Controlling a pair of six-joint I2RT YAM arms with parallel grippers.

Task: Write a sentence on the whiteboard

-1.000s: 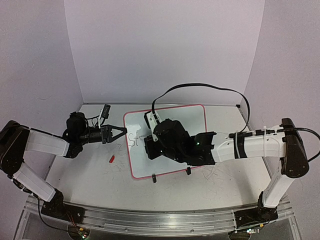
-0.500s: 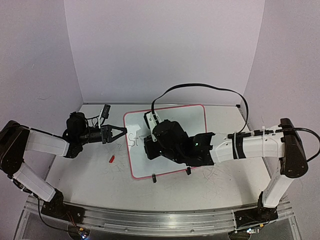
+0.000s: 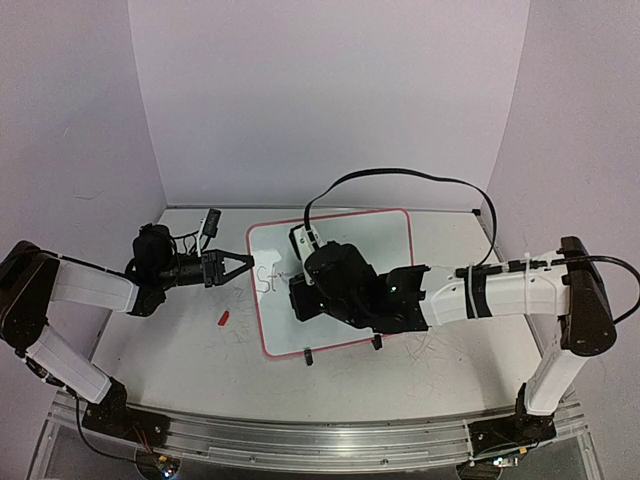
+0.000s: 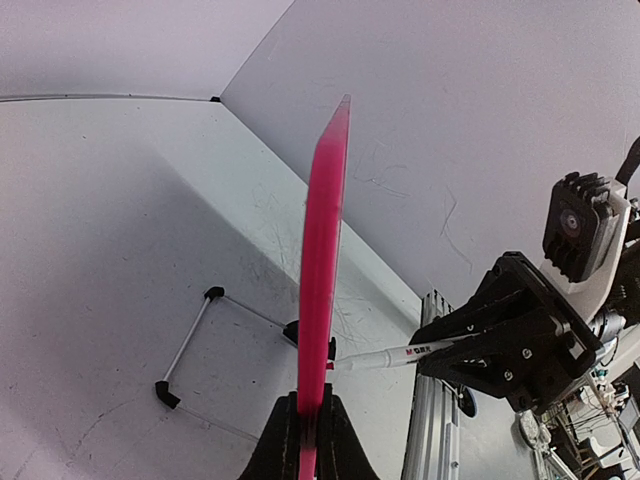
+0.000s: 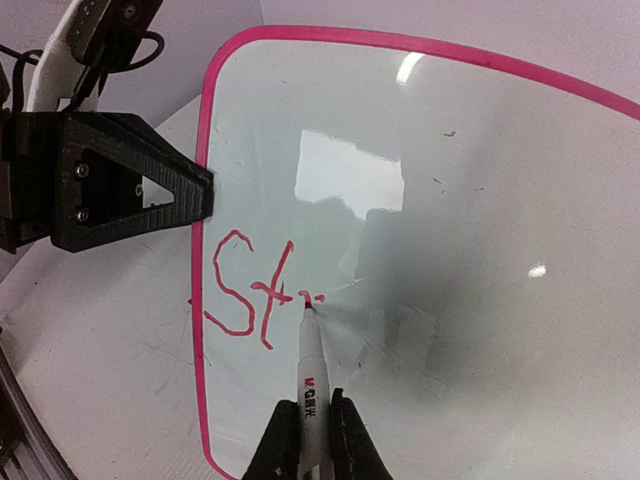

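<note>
The whiteboard point(image 3: 375, 235), glossy white with a red-pink rim, stands tilted at the table's middle; it also shows in the right wrist view point(image 5: 450, 180). Its rim point(image 4: 322, 250) shows edge-on in the left wrist view. My left gripper point(image 3: 244, 264) is shut on the board's left edge. My right gripper point(image 5: 309, 425) is shut on a white marker point(image 5: 309, 370) whose red tip touches the board. The sentence point(image 5: 250, 290) reads "St" with the start of a third letter. The marker also shows in the left wrist view point(image 4: 395, 355).
A small red marker cap point(image 3: 223, 319) lies on the table left of the board. Two black clip feet point(image 3: 308, 355) sit at the board's near edge. A thin wire stand point(image 4: 190, 345) lies on the table. A black cable point(image 3: 400, 172) loops above the right arm.
The right gripper with the marker has shifted very slightly. The left arm and the board have not moved.
</note>
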